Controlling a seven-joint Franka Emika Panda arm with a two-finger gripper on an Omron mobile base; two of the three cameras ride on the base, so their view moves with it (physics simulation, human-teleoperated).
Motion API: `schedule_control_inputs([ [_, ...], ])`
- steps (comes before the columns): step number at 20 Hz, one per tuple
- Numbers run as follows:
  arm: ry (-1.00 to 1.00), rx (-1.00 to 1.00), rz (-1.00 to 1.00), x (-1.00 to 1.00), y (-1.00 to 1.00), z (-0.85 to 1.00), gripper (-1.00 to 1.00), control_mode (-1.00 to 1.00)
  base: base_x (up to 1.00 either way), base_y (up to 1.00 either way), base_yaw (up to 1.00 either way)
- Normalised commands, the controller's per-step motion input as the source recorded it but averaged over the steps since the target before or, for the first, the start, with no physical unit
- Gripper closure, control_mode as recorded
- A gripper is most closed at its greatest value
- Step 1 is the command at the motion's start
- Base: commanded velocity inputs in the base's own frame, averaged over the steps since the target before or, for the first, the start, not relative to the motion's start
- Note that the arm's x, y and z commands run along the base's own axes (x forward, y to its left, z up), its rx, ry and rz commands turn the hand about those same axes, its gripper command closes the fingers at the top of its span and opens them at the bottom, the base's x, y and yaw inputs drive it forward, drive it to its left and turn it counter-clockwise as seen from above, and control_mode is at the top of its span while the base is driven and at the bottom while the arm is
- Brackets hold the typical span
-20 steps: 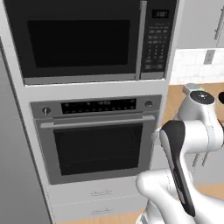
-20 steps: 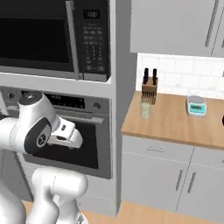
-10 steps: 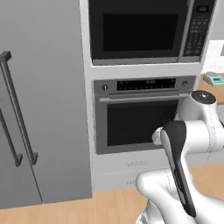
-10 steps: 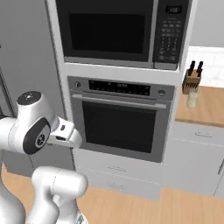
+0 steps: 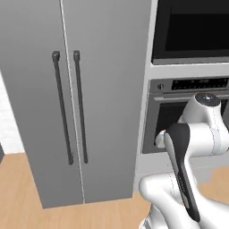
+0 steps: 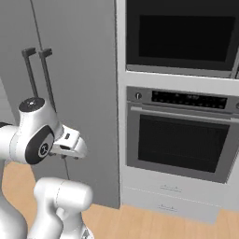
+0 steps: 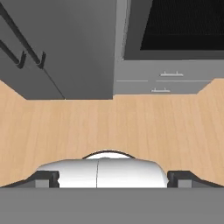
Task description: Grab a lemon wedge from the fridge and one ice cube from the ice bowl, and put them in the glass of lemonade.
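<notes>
The fridge (image 5: pixel 89 89), both grey doors closed with twin dark bar handles (image 5: pixel 71 107) at the centre seam, stands left of the built-in oven (image 6: pixel 182 140) and the microwave (image 6: pixel 182 37) above it. The gripper (image 7: pixel 112 177) points down at wooden floor (image 7: pixel 131 127), fingertips wide apart, holding nothing.

Light wood plank floor (image 7: pixel 131 127). Built-in black-glass wall oven (image 6: pixel 179 140) in white column, microwave (image 6: pixel 184 37) above, two shallow drawers (image 6: pixel 165 198) below. White wall strip (image 5: pixel 6 120) at far left.
</notes>
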Motion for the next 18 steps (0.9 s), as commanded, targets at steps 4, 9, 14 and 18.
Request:
schedule_control_inputs([
  [4,0.0,0.0,0.0,0.0,0.0,0.0,-1.0,1.0,0.0,1.0,-0.01],
  [9,0.0,0.0,0.0,0.0,0.0,0.0,-1.0,1.0,0.0,1.0,-0.01],
  [14,0.0,0.0,0.0,0.0,0.0,0.0,-1.0,1.0,0.01,0.77,-0.04],
  [18,0.0,0.0,0.0,0.0,0.0,0.0,-1.0,1.0,0.13,0.08,-0.07],
])
